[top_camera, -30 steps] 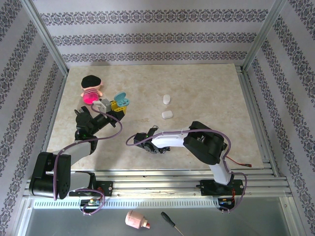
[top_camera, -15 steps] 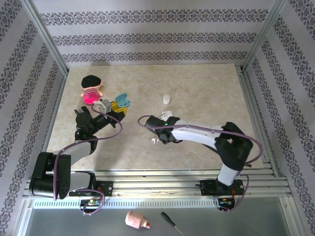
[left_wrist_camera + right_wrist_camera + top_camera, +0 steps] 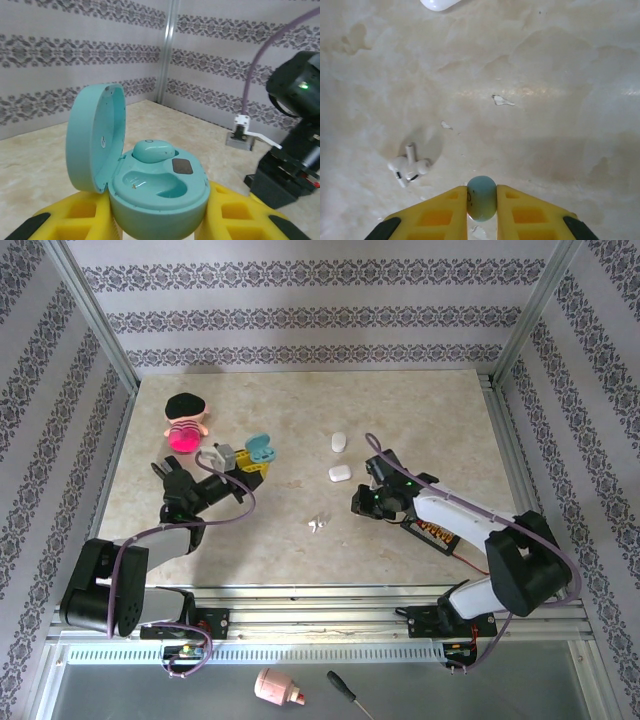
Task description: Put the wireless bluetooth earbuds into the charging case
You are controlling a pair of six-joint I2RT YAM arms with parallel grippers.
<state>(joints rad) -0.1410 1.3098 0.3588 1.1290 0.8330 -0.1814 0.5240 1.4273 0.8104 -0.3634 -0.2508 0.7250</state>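
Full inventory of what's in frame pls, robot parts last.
teal charging case: 1, teal, lid open, in the left gripper, left part of the table
seated teal earbud: 1, pale teal, in one slot of that case; other slot empty
held teal earbud: 1, pale teal, between the right gripper's fingers
white cases: 2, white, mid-table
white earbuds: apparently 2, white, lying together, front centre of the table
doll: 1, pink with black hat, far left
screwdriver: 1, dark handle, on the grey ledge below the table
pink-and-white object: 1, beside the screwdriver, unidentifiable
table: 1, beige marble
left gripper: yellow fingers, shut on the case
right gripper: yellow fingers, shut on the earbud
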